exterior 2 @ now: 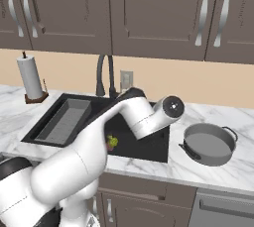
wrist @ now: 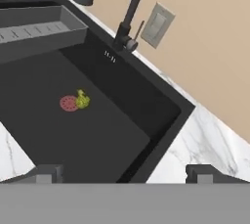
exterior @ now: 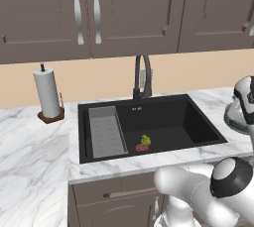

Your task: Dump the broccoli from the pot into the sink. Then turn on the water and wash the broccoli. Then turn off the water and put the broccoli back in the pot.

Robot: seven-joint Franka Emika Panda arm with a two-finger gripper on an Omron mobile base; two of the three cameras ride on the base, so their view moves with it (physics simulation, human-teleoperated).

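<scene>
Yellow-green and lumpy, the broccoli [wrist: 82, 99] lies on the flat black floor of the sink [wrist: 161, 120], touching the edge of the flat red round drain [wrist: 69, 103]. In my hand view its narrower stem end points up and away from the drain, so its long axis runs roughly from the drain toward the back wall of the basin; the floret is small and I cannot tell its tilt more finely than that.

My gripper [wrist: 124, 174] hangs above the near right corner of the sink with its two dark finger tips spread as wide as they go and nothing between them.

A grey ribbed tray insert [exterior: 106, 132] sits along the left side of the basin, its slats running across it. Behind the sink rises a dark arched faucet [exterior: 142, 77], with a pale wall outlet [wrist: 157, 24] on the beige wall beside it.

On the white marble counter [exterior 2: 218, 171] to the right of the sink stands the pot [exterior 2: 209, 144], round, shallow, grey metal with a darker rim, upright and well apart from the broccoli. A paper towel roll [exterior: 47, 92] stands upright on a brown base to the left of the sink.
</scene>
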